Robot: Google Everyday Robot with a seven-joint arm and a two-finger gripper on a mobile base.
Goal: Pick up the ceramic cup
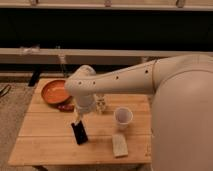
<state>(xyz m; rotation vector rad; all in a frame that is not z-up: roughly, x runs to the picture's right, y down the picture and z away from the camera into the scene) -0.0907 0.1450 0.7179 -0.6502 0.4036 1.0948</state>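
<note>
The ceramic cup (123,117) is plain white and stands upright on the wooden table (45,142), right of centre. My gripper (77,119) hangs from the white arm that reaches across from the right. It sits left of the cup, about a hand's width away, just above the black phone (79,133). The gripper holds nothing that I can see.
A wide orange bowl (54,92) stands at the table's back left, with a dark red thing (65,106) in front of it. A small clear jar (102,104) stands behind the cup. A pale flat block (119,145) lies near the front edge. A dark wall with rails runs behind.
</note>
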